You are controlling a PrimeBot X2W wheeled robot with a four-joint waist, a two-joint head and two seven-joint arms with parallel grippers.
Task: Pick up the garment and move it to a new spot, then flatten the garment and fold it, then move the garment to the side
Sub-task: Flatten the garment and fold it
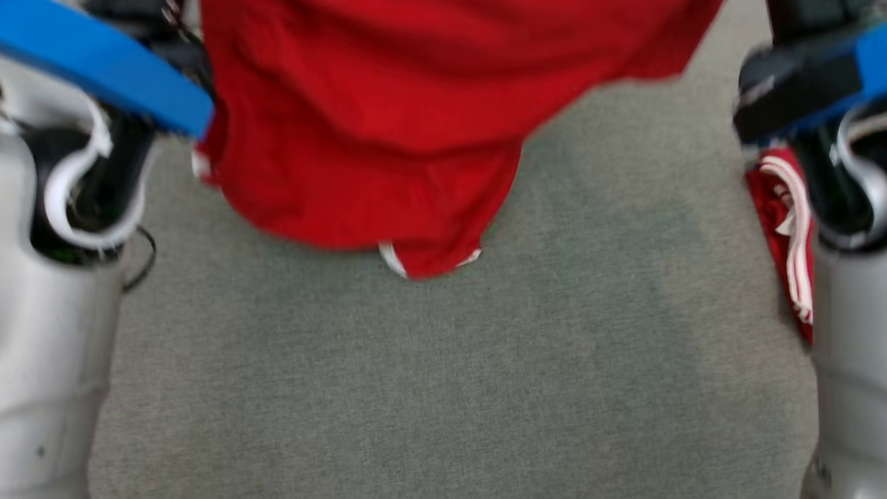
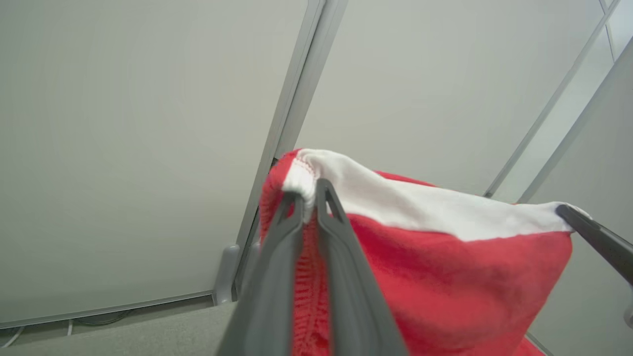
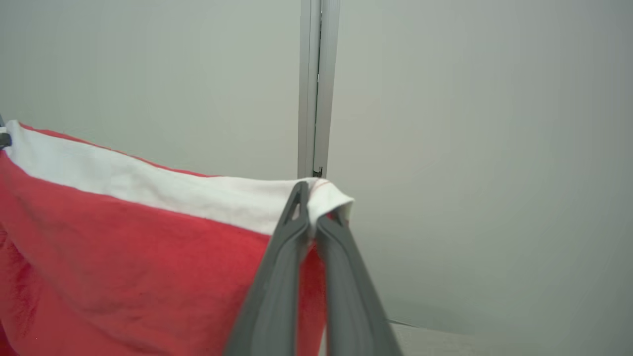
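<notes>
The garment [image 1: 374, 104] is red with a white band, and it hangs in the air over the grey surface, its lower hem dangling near the middle of the head view. In the left wrist view my left gripper [image 2: 309, 190] is shut on one corner of the white band of the garment [image 2: 445, 277]. My right gripper [image 3: 309, 198] is shut on the opposite corner of the garment [image 3: 123, 247], and the band is stretched between the two. One finger of the right gripper [image 2: 593, 237] pinches the far corner in the left wrist view.
A grey felt-like surface [image 1: 443, 374] spreads below the hanging cloth. Another red and white cloth [image 1: 783, 222] lies at the right edge beside my right forearm [image 1: 852, 360]. My left forearm [image 1: 48, 333] stands at the left. Pale wall panels with a metal seam [image 3: 311, 89] rise behind.
</notes>
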